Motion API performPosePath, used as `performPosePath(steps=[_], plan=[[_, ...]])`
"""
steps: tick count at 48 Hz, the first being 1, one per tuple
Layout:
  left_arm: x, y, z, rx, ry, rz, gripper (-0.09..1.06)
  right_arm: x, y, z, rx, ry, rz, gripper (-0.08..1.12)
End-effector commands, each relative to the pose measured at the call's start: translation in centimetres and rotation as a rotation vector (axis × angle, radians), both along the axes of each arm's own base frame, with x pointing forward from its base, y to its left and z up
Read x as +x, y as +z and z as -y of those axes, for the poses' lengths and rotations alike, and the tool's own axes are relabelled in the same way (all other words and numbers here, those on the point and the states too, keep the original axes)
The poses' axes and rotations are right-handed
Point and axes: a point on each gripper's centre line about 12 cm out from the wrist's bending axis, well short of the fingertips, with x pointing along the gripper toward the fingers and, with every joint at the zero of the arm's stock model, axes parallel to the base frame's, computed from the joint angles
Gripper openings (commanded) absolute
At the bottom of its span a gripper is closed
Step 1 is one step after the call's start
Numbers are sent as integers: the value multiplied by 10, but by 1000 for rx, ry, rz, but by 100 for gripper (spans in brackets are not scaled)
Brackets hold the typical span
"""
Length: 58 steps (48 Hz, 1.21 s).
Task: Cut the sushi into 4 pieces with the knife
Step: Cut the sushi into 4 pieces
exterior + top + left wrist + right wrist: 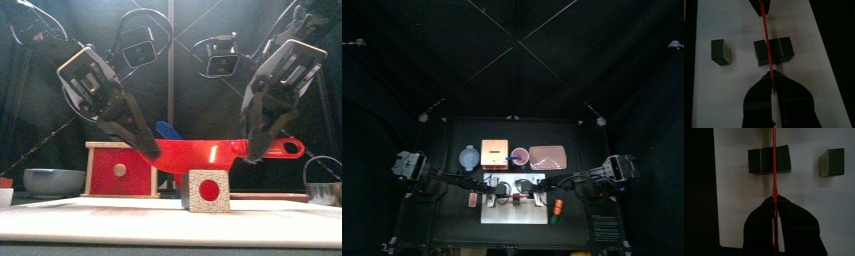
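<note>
At the left of the front view, the left gripper (147, 148) slants down from the upper left, its jaws clamped on one end of a red knife (764, 30). The knife runs level across the middle of the frame, blade edge down. Holding it at both ends probably keeps the blade from twisting or sliding as it presses down.

Directly under the blade, at lower centre, the sushi roll (205, 190) sits on the white cutting board (80, 215). Its red-centred end faces the camera, so the blade crosses the roll at a right angle. Whether the edge touches the roll cannot be told.

In the left wrist view, one loose block (721, 51) lies apart at the left, already separated. The larger joined block (784, 50) sits at centre with the knife's thin red line crossing it. The line appears placed to split that block next, which suggests the task is partly done.

At the right of the front view, the right gripper (254, 148) comes down from the upper right, jaws closed tight on the knife's other end.
</note>
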Motion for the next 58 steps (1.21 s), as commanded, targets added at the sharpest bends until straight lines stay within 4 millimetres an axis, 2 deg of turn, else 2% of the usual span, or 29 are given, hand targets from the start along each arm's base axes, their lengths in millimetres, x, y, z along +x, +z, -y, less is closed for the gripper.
performPosePath(steps=[1,8,19,32,40,45,52,58], plan=[[0,0,1,6,-7,-2,35,1,6,0,-12,14,19,15],[-1,-1,0,5,-5,-7,35,1,16,4,-19,13,49,15],[-1,-3,0,5,-3,-12,35,0,20,5,-20,12,57,15],[-3,-7,0,6,-2,-25,35,1,0,2,-14,7,5,15],[-4,-28,-1,15,-1,-80,35,2,-26,2,-12,-9,-57,15],[-3,-38,0,20,-2,-102,35,2,-31,2,-14,-9,-70,15],[-2,-38,-1,24,-4,-102,35,-1,-33,5,-17,-13,-78,15],[0,-37,-14,31,19,-99,35,0,-33,8,-24,-15,-75,15]])
